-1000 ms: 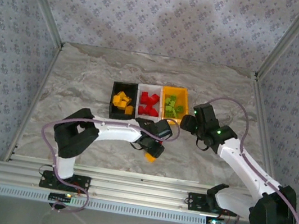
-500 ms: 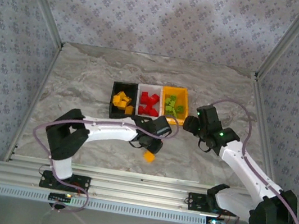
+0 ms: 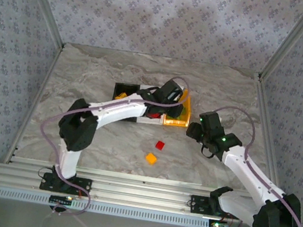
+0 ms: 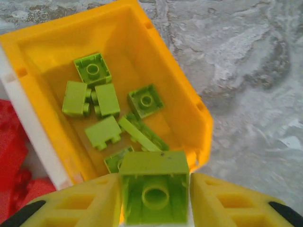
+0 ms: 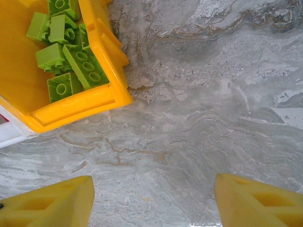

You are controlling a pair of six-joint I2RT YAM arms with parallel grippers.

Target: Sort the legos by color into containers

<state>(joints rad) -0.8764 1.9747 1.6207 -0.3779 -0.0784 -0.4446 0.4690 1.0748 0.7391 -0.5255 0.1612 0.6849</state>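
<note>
Marbled table: bins (side by side), red brick, orange brick.

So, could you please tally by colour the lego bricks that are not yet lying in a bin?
1 red lego brick, lying on the table.
1 orange lego brick, lying on the table.
1 lime green lego brick, held in the left gripper above the orange bin.
Total: 3 in view.
</note>
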